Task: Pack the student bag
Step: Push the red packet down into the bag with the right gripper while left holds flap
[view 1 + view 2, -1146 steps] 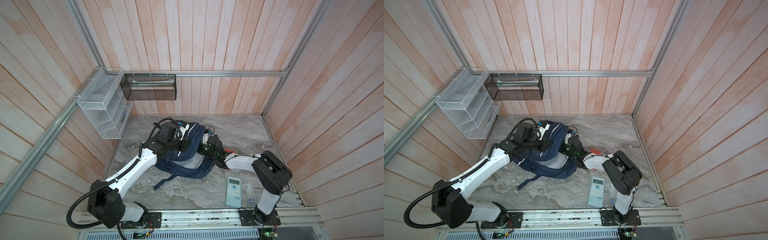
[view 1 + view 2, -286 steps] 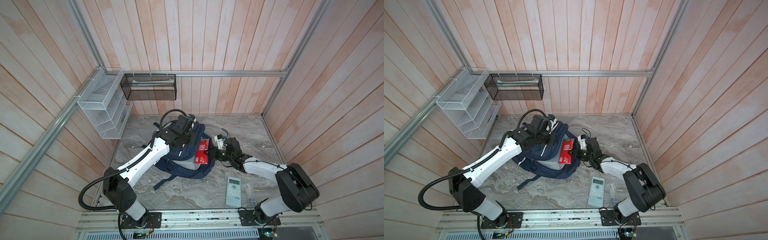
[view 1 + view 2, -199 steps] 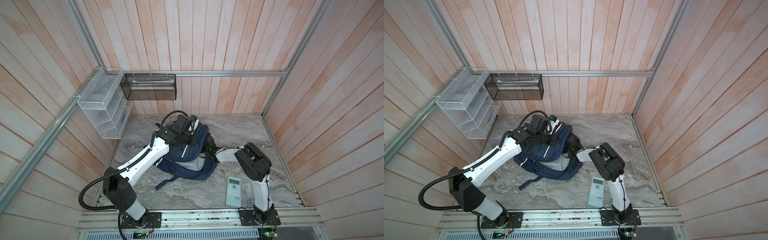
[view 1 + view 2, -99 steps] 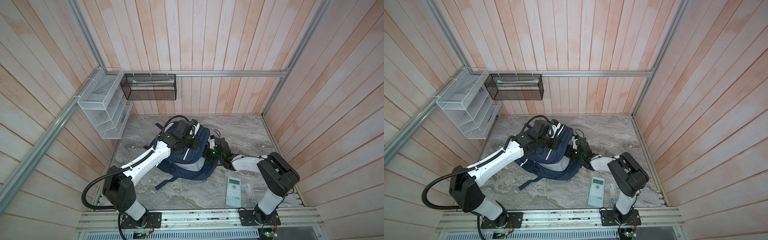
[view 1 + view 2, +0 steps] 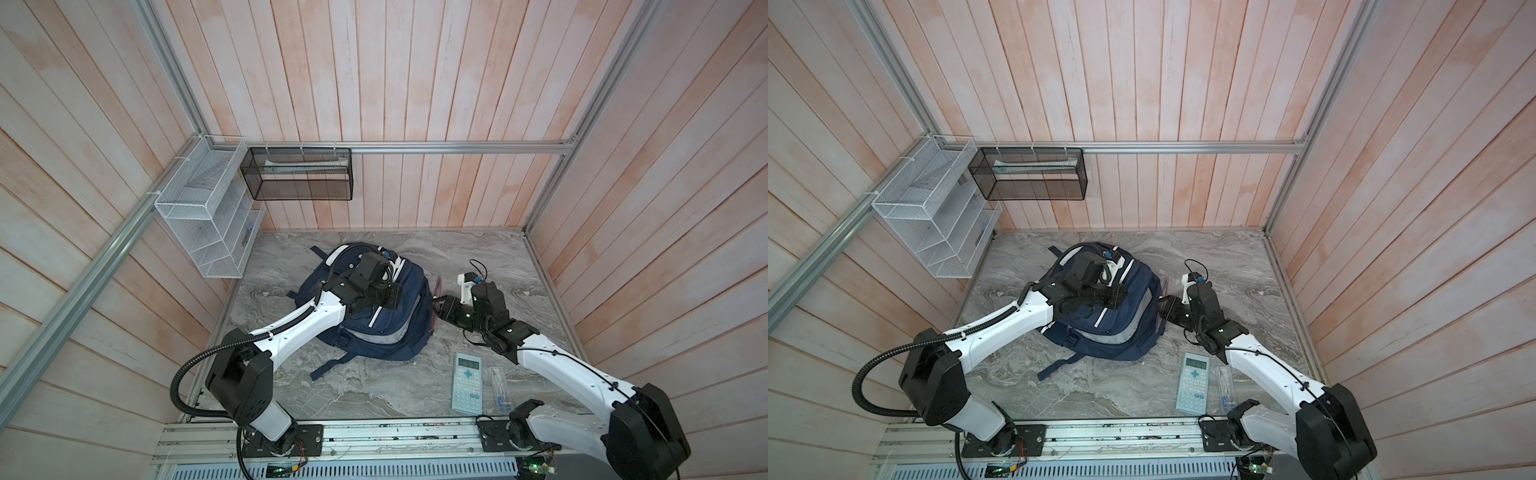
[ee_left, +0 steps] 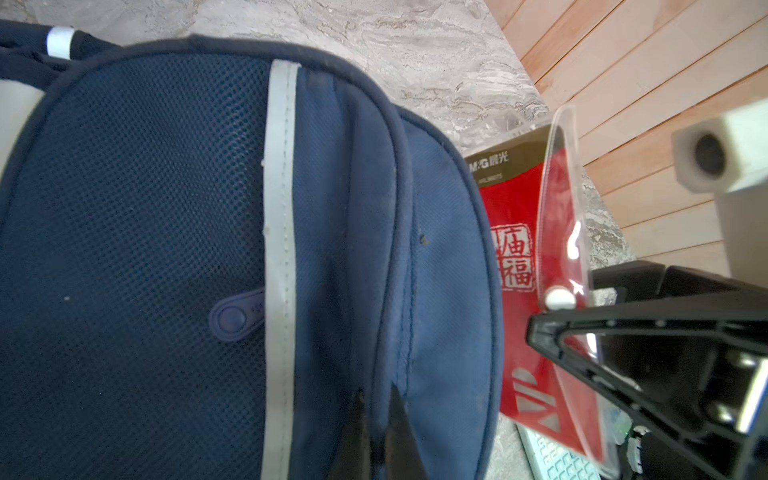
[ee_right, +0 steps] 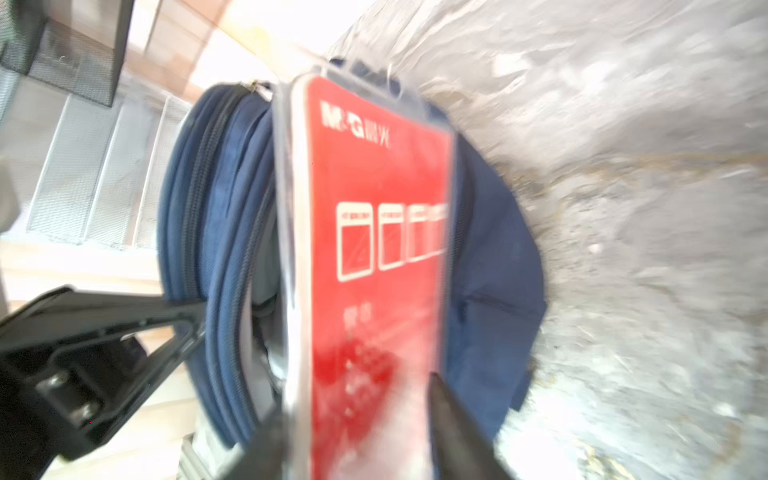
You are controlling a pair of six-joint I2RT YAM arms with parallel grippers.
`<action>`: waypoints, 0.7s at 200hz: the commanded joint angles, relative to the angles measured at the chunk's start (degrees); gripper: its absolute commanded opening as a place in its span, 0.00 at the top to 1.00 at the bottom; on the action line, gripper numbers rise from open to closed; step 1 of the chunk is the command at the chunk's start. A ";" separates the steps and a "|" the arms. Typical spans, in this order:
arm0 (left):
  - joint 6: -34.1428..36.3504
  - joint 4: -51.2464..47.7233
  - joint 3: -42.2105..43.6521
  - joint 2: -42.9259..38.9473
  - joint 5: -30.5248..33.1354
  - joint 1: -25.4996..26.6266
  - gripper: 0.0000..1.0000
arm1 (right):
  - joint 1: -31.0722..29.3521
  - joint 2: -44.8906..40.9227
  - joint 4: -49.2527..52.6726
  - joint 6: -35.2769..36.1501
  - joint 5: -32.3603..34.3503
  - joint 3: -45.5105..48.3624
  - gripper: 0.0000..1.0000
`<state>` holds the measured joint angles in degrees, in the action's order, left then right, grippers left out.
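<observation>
— Since the student bag point(image 5: 399, 328) lies on the desk point(image 5: 374, 395), nearer its left edge, where are the claws?
— On top, the left gripper point(image 6: 376, 432) is pinched tight on a fold of its fabric. Just beside the bag, toward the right edge, the right gripper point(image 7: 357, 436) is closing around a red packet point(image 7: 374, 249) upright; a calculator point(image 5: 467, 382) lies near the front edge

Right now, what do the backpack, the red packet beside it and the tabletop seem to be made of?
Student bag: matte navy woven fabric with a mesh panel; its pale stripes look like stitched reflective tape.
Red packet: printed card, probably, in a glossy clear plastic sleeve that catches glare.
Tabletop: grey veined stone look; marble or printed laminate, cannot tell.
</observation>
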<state>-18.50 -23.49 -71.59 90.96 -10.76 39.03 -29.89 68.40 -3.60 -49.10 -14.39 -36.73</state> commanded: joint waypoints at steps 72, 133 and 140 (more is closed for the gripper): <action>-2.01 3.53 -2.41 -3.81 -5.60 -0.35 1.00 | -2.40 15.14 -22.64 -0.88 -17.77 -1.37 0.99; -4.53 4.51 -6.46 -4.91 -14.57 -5.58 1.00 | -6.06 27.32 -30.13 -3.66 -18.13 -7.71 0.99; -4.04 3.85 -7.20 -4.84 -14.63 -5.66 1.00 | -6.61 31.22 -30.14 -4.16 -18.04 -10.99 0.99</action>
<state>-22.24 -23.66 -73.93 88.99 -20.03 33.93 -34.74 89.86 -29.63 -52.53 -31.68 -40.23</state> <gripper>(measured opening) 0.067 0.060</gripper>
